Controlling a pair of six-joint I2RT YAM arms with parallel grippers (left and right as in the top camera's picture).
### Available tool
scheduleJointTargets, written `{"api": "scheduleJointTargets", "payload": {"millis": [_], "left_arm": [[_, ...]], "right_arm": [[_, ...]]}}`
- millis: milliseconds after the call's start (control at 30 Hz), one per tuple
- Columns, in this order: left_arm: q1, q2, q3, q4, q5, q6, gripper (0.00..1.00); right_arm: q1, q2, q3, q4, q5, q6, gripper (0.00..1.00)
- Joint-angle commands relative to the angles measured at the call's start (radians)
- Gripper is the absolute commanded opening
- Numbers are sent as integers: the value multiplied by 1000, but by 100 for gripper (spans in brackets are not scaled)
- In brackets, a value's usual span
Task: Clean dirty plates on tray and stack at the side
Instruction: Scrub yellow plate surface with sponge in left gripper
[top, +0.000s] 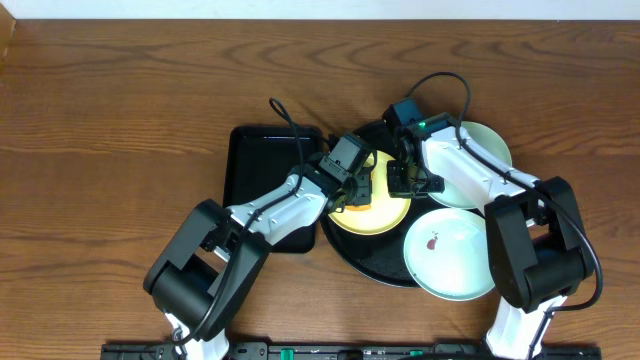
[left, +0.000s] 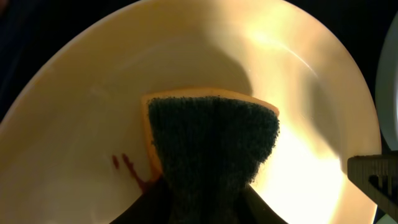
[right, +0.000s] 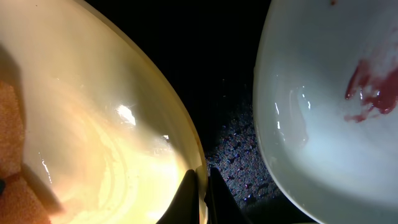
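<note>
Three plates lay on the round black tray (top: 365, 258). Nearest the robot, at the tray's edge, a mint plate (top: 447, 255) bore a red smear (top: 433, 241). Beyond it sat the yellow plate (top: 375, 215). The left gripper (top: 356, 192) was clamped on a green-and-orange sponge (left: 211, 140) pressed to that plate, beside a thin reddish streak (left: 127, 168). The right gripper (right: 200, 196), fingers nearly together, pinched the yellow plate's rim. Farthest, a second mint plate (top: 480, 150) lay partly under the right arm. A rectangular tray (top: 265, 180) sat just left of the round one.
</note>
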Motion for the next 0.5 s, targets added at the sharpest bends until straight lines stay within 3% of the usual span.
{"api": "scheduleJointTargets", "payload": {"millis": [0,333,467], "left_arm": [[10,-2,-23,-27,-91,14,33],[-11,-10,-22,-57,-108,48,36],[-31,-11,-14,-55,-108,67,13]], "right_arm": [[6,-2,-8,6,-16,-3,2],[6,-2,-8,6,-16,-3,2],[6,-2,-8,5,-16,-3,2]]}}
